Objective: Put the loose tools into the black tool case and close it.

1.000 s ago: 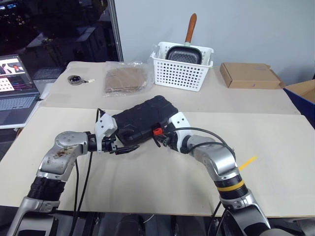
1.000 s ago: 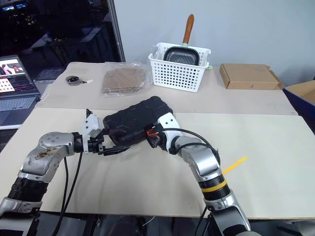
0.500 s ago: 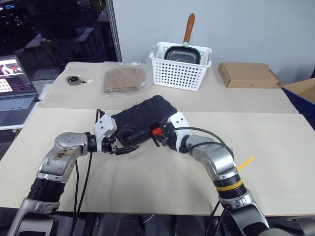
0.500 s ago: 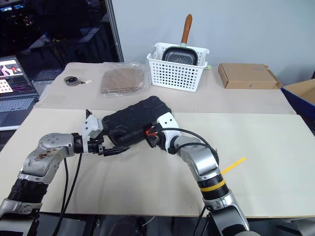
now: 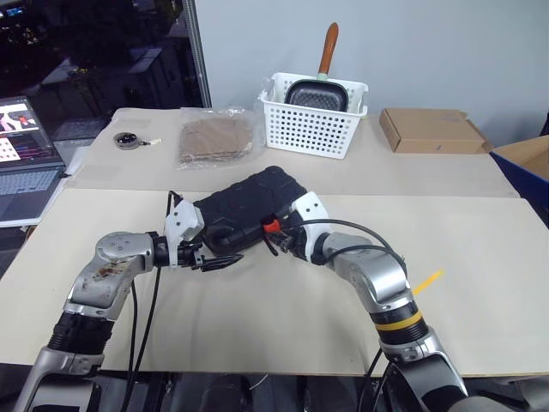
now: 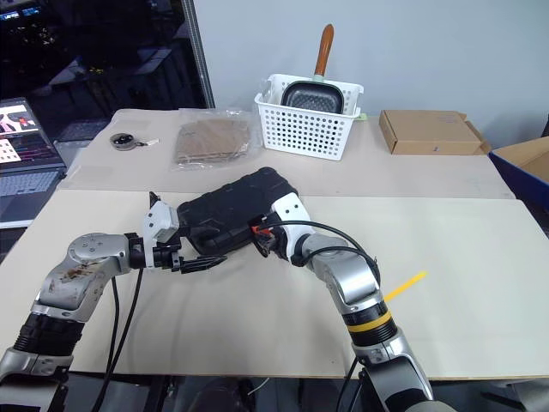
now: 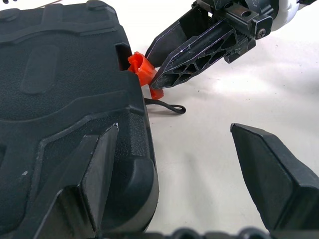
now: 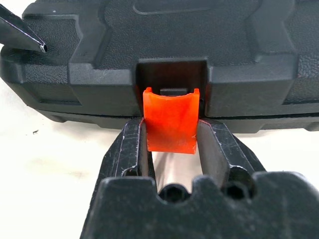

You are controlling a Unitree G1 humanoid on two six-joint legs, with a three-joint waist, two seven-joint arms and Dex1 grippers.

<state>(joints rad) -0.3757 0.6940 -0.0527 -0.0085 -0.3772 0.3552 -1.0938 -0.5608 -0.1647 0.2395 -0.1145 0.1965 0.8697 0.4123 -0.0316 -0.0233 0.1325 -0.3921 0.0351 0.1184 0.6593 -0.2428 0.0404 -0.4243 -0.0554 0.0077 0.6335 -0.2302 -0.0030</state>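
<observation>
1. Nearest, the right gripper (image 8: 172, 149) pinches the red-orange latch (image 8: 171, 119) between its two fingers; the left gripper (image 7: 189, 164) is spread wide, one finger (image 7: 97, 169) resting on the case's lid, the other off the edge over the table (image 5: 283, 318).
2. The black tool case (image 5: 249, 208) lies shut at table centre, its latch at about 5 o'clock.
3. Judged step: latching. The next move calls for pressing the latch home while the left steadies the lid.
4. The right wrist view shows the latch still tilted out of its recess; the head views show the white basket (image 5: 316, 120) at 12 o'clock.
</observation>
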